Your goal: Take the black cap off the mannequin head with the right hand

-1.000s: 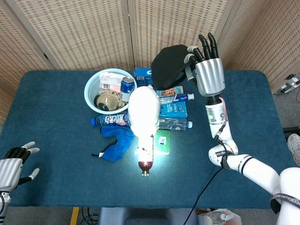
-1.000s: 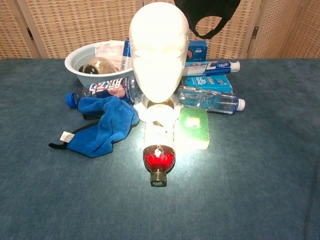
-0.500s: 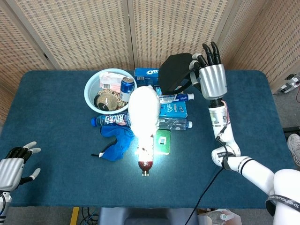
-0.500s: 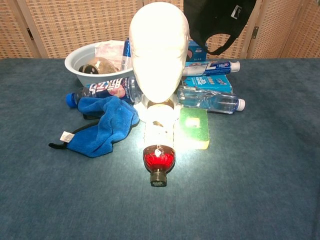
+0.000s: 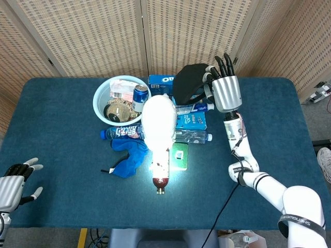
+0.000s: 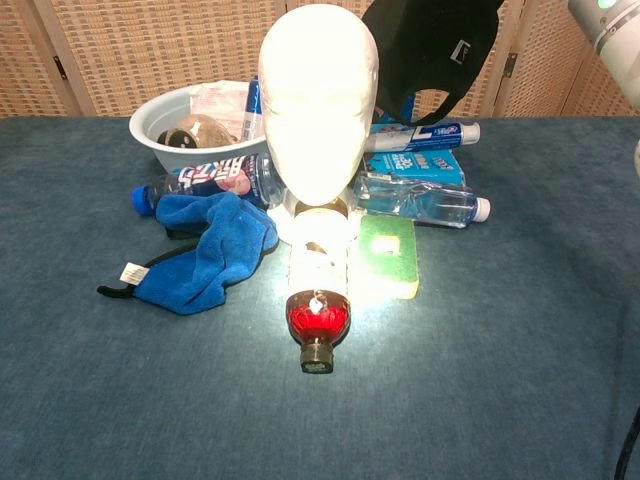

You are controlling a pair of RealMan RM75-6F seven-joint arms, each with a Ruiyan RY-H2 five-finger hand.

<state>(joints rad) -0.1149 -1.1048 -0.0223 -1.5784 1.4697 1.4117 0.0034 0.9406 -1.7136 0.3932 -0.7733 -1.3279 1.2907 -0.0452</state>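
Already off: cap (image 5: 189,80) hangs pinched in right hand (image 5: 223,85), up and right of bare head (image 5: 158,121); left hand (image 5: 14,182) idle, fingers apart.

A blue-carpeted table (image 5: 62,129) carries a mannequin head (image 6: 318,100), bowl (image 5: 101,106), blue cloth (image 6: 205,250), green sponge (image 6: 388,255), dark-capped bottle (image 6: 318,290) (lying on its side), two water bottles and boxes.
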